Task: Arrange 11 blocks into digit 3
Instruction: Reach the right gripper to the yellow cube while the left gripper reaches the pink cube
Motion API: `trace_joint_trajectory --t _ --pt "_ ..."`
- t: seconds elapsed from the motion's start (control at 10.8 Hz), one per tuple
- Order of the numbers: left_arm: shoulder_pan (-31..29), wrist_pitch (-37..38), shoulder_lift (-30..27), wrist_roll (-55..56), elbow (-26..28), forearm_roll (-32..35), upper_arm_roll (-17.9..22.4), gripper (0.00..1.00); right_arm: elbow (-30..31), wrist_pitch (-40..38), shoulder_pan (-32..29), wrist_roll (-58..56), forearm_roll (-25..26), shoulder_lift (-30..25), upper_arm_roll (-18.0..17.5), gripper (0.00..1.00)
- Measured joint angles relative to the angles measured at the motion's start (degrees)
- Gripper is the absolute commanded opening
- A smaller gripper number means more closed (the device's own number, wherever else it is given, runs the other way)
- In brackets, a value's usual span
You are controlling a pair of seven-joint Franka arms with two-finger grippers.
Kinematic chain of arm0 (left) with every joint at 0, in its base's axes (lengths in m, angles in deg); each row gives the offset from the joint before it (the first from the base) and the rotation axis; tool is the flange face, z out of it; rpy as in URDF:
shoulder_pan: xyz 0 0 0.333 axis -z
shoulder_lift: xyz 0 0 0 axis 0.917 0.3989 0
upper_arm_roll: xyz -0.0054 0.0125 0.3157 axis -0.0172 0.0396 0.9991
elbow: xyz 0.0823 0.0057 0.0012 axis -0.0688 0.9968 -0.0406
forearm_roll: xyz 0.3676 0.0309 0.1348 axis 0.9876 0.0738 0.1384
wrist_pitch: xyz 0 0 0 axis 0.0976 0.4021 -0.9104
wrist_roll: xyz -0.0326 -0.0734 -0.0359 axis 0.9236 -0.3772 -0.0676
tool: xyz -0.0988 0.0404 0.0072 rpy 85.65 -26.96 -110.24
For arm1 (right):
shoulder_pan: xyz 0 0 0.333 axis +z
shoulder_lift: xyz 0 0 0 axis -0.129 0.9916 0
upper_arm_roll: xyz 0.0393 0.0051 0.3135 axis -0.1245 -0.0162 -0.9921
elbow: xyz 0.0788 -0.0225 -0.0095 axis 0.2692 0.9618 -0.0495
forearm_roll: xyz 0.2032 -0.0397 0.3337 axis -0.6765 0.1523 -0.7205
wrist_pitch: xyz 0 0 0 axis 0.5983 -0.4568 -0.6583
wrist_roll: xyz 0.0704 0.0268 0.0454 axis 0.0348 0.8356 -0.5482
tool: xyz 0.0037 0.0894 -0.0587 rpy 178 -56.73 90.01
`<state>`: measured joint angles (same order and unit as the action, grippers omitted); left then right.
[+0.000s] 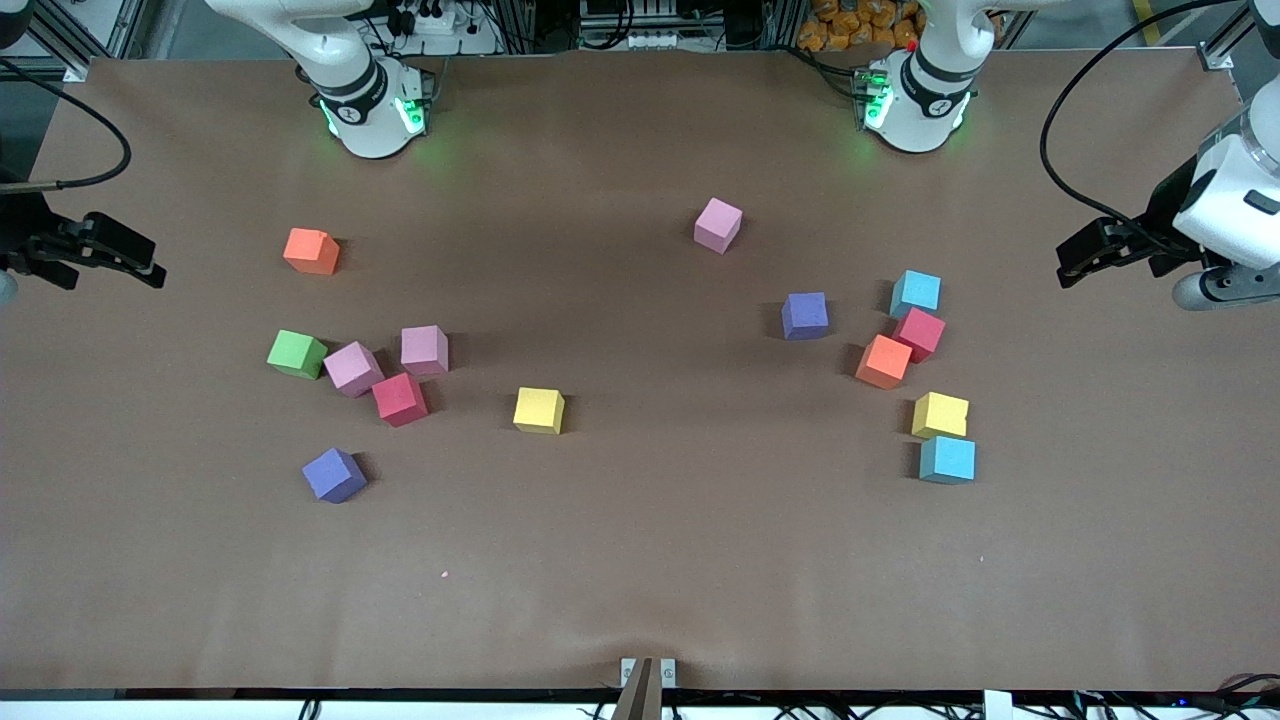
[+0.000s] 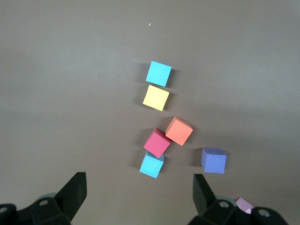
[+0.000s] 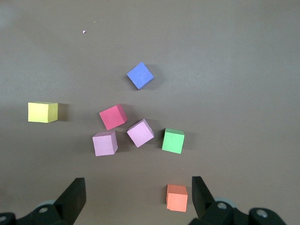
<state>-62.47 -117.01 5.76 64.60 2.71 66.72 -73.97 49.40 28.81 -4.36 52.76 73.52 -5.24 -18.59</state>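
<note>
The blocks lie scattered as loose cubes, and no digit 3 shows. Toward the right arm's end are an orange block point(image 1: 311, 251), two pink ones point(image 1: 353, 368) point(image 1: 424, 350), a red point(image 1: 400, 399), a purple point(image 1: 334, 475) and a yellow point(image 1: 539, 410). Toward the left arm's end lie a pink point(image 1: 718, 225), a purple point(image 1: 805, 315), a light blue point(image 1: 916, 293), a red point(image 1: 920, 333), an orange point(image 1: 884, 361), a yellow point(image 1: 940, 415) and another light blue point(image 1: 947, 460). My right gripper point(image 1: 140, 262) point(image 3: 138, 187) and left gripper point(image 1: 1072, 262) point(image 2: 139, 187) hang open and empty over the table's ends.
A green cube point(image 1: 296, 354) point(image 3: 173, 140) lies close to the pink block nearest the right arm's end. Brown paper covers the table point(image 1: 640, 560). Both arm bases stand along the table's robot side.
</note>
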Motion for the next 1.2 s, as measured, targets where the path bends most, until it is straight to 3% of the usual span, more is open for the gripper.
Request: trace_joint_trajectory --t 0.74,1.2 --pt "-0.1 0.6 -0.2 0.0 0.4 0.0 -0.1 1.0 0.1 1.8 0.0 0.0 0.0 0.6 0.3 1.0" --pt "0.5 -1.4 0.2 0.0 7.1 -1.4 -2.0 1.0 0.1 2.2 0.0 0.4 0.0 1.0 0.4 1.0"
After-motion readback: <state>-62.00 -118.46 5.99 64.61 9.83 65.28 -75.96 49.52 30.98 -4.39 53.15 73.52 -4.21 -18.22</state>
